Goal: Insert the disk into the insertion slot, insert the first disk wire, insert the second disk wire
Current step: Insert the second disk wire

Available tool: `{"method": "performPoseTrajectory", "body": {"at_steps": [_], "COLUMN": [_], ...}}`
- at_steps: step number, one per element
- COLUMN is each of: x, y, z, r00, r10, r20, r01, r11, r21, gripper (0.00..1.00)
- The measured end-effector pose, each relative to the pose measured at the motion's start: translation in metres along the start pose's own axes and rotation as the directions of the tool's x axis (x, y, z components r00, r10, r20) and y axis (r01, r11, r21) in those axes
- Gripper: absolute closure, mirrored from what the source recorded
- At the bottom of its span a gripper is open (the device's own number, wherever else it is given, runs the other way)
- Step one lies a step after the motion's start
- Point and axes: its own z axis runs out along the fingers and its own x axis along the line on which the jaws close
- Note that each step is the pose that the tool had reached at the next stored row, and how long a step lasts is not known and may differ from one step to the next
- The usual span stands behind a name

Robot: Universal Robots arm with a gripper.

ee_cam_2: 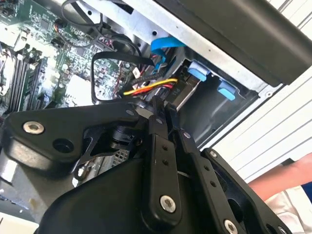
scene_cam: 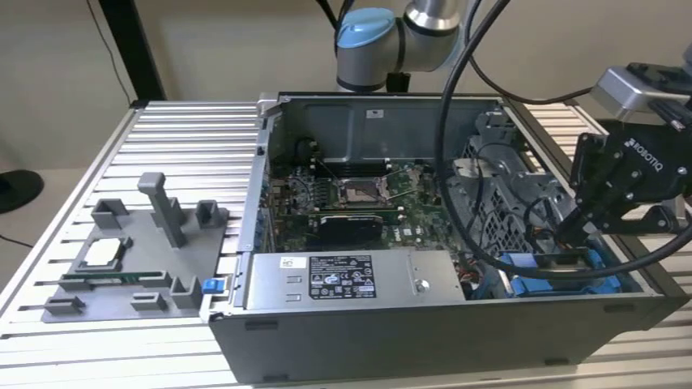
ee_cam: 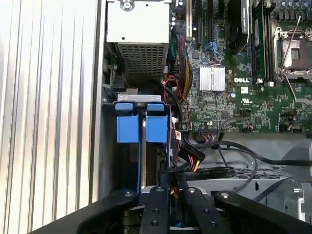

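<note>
Gripper [ee_cam_2: 163,105]: black metal fingers nearly closed, pinching the plug of a yellow-red wire [ee_cam_2: 148,87] | disk [ee_cam: 156,129]: flat, blue plastic frame, sits edge-on inside the grey sheet-metal slot [ee_cam_2: 207,109] | progress, judged: disk step done, wire steps under way, plug seating unclear

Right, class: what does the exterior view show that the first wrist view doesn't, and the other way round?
Exterior view, not the first wrist view: the grey parts tray and the arm's blue-capped joint. First wrist view, not the exterior view: a finned silver heat sink. Both: the power supply box, the processor socket and the drive bay with blue tabs.
</note>
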Motion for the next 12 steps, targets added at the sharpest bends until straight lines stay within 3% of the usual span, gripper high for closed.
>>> {"method": "performPoseTrajectory", "body": {"at_steps": [12], "x": [0.0082], "y": [0.0049], "z": [0.0006], "r00": [1.0], "r10": [0.001], "r20": [0.0057], "r01": [-0.001], "r11": [1.0], "r21": [0.0002], "gripper": [1.0]}}
